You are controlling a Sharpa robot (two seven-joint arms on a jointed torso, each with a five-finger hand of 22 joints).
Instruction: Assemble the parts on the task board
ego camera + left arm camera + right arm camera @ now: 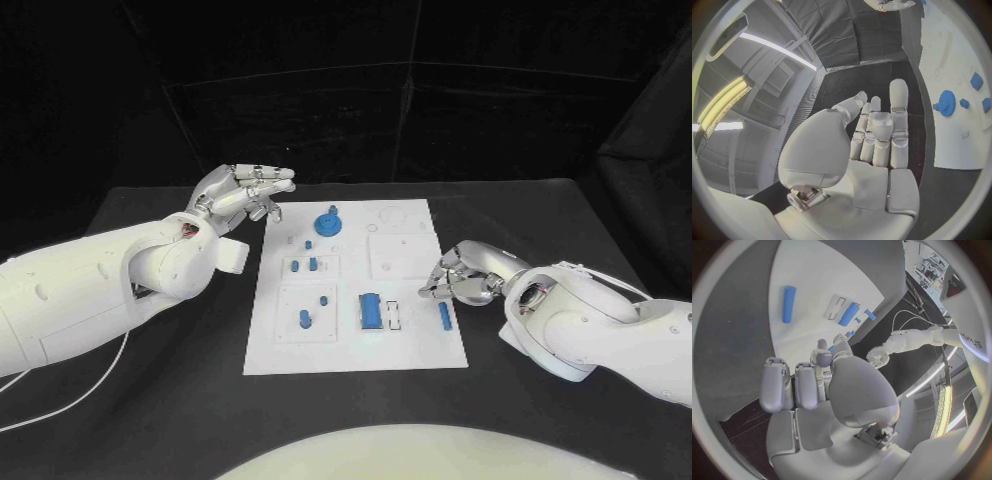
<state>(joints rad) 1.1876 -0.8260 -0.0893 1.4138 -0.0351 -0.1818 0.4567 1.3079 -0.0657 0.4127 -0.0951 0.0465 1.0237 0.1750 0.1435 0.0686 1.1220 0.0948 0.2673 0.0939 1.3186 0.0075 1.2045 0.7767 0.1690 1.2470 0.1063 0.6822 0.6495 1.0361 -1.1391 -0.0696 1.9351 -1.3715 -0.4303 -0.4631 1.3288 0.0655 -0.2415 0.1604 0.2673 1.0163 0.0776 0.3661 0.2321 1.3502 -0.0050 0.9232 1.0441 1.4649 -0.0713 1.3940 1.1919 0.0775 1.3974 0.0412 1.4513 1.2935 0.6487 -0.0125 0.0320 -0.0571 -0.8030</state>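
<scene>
Board (418,345) lies nearest, blue parts loose. Right hand (459,276) hovers curled and empty by rod (444,316), seemingly poised to grasp. Left hand (245,192) partly curled, clear.

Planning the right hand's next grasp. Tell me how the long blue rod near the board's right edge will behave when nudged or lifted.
The blue rod looks round and lies flat on the task board, so a sideways nudge would probably roll it. It seems rigid, likely light plastic. Its smooth surface may slip in the right hand.
</scene>
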